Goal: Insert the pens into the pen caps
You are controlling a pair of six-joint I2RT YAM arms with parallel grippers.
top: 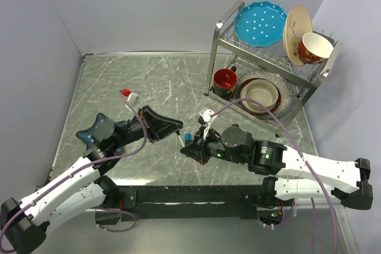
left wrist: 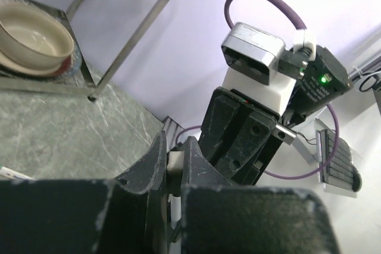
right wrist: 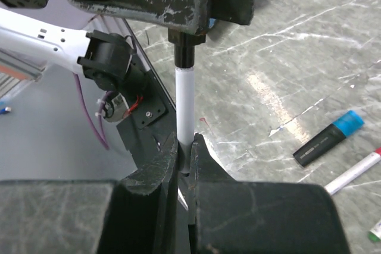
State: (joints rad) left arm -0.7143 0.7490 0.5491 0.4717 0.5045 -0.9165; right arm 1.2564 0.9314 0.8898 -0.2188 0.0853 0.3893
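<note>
While white pen (right wrist: 184,99) sits at black cap (right wrist: 186,49), first capping looks unfinished.
Right pincer (right wrist: 184,147) clamps the pen; left pincer (right wrist: 189,25) pinches the cap above the counter (right wrist: 297,46); blue pen (right wrist: 329,138) lies right, seemingly capped.

Grey marbled tabletop (top: 155,75), lilac walls (top: 149,10), dish rack (top: 325,66) at rt.
</note>
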